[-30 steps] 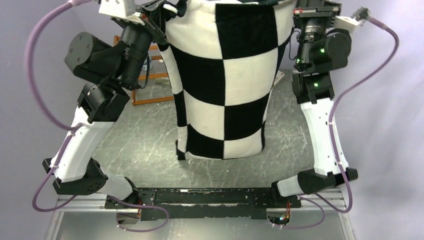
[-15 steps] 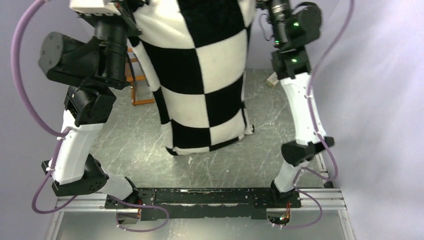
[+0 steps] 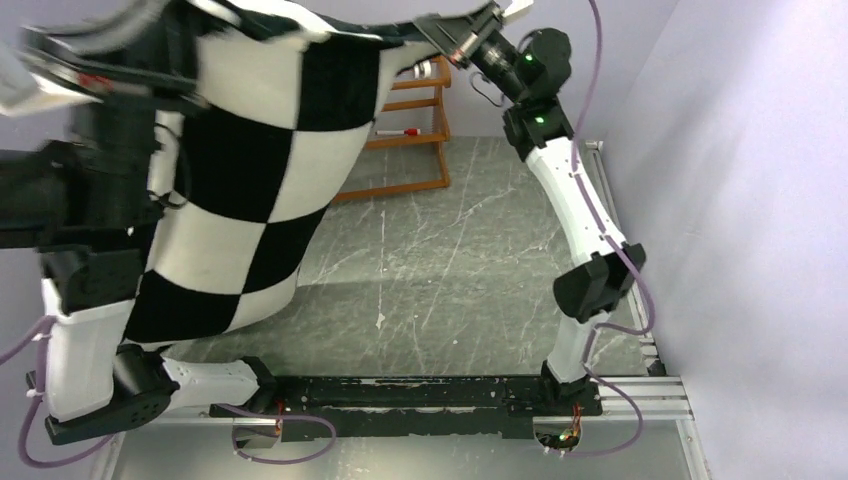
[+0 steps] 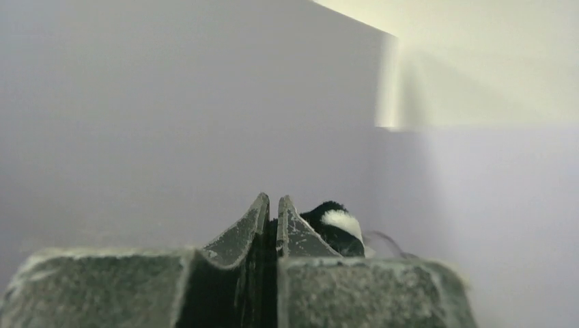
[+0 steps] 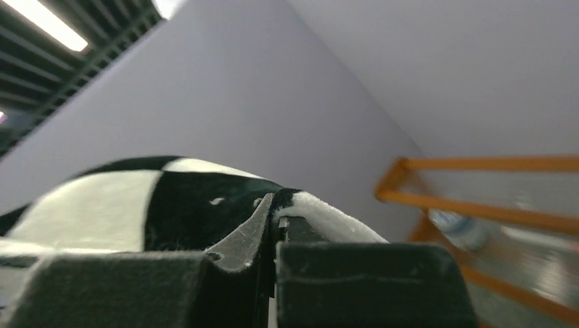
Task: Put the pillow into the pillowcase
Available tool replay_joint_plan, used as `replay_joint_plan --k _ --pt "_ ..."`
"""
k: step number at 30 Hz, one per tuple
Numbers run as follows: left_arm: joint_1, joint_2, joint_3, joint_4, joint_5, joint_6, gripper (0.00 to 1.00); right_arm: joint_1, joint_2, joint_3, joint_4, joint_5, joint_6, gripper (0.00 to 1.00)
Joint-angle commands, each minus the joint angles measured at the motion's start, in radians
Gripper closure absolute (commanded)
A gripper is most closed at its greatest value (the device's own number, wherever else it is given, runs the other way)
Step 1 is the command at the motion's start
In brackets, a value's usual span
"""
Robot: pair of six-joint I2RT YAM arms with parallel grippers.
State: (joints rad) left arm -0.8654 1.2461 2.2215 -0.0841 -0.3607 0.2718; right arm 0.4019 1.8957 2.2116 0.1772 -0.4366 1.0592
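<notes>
The black-and-white checkered pillowcase (image 3: 250, 170) hangs bulging at the left, stretched between both grippers along its top edge. Its lower end reaches down beside the left arm (image 3: 100, 200), which is motion-blurred. The pillow is hidden; no plain white cushion shows in any view. My right gripper (image 3: 440, 33) reaches across the far top and is shut on the pillowcase rim (image 5: 321, 215), with plush fabric folded over one finger. My left gripper (image 4: 273, 205) points at the wall with its jaws pressed together on a thin bit of fabric. A black-and-white tuft of pillowcase (image 4: 334, 229) shows just behind its right finger.
An orange wooden rack (image 3: 400, 130) stands at the back of the grey marbled table (image 3: 450, 260), with a small bottle (image 3: 425, 70) on it. Purple walls close in on the right and behind. The black base rail (image 3: 420, 395) runs along the near edge.
Both arms have swung the pillowcase from the middle to the far left. The right arm now stretches leftward, and the right part of the orange rack has come into view.
</notes>
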Motion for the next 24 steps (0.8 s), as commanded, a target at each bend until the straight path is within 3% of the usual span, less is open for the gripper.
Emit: replay_joint_plan --k 1,4,7,8,10,12,14,16,19,24 --pt "-0.002 0.01 -0.376 0.123 0.626 -0.456 0.95 -0.197 -0.157 -0.345 0.181 -0.145 -0.129 1.0" --pt "-0.037 0.02 -0.736 0.35 0.697 -0.66 0.95 -0.288 -0.19 -0.589 0.138 -0.159 -0.321 1.0" --pt "-0.12 0.095 -0.957 0.45 0.652 -0.64 0.95 -0.365 -0.197 -0.792 0.051 -0.066 -0.529 0.99" --pt "-0.141 0.124 -0.996 0.458 0.642 -0.625 0.95 -0.389 -0.196 -0.848 0.053 -0.039 -0.567 0.93" --pt "-0.159 0.179 -1.046 0.498 0.705 -0.682 0.7 -0.451 -0.179 -0.926 0.053 0.001 -0.61 0.76" --pt "-0.167 0.21 -1.052 0.523 0.783 -0.762 0.31 -0.499 -0.144 -0.898 -0.066 0.08 -0.613 0.56" --pt "-0.171 0.203 -1.041 0.521 0.793 -0.789 0.18 -0.536 -0.113 -0.809 -0.247 0.141 -0.615 0.41" --pt "-0.172 0.181 -1.014 0.462 0.769 -0.765 0.15 -0.544 -0.096 -0.721 -0.406 0.223 -0.609 0.35" --pt "-0.172 0.167 -0.893 0.198 0.622 -0.653 0.14 -0.544 -0.081 -0.609 -0.607 0.291 -0.569 0.31" --pt "-0.171 0.192 -0.781 -0.17 0.246 -0.552 0.21 -0.542 -0.155 -0.64 -0.689 0.24 -0.49 0.29"
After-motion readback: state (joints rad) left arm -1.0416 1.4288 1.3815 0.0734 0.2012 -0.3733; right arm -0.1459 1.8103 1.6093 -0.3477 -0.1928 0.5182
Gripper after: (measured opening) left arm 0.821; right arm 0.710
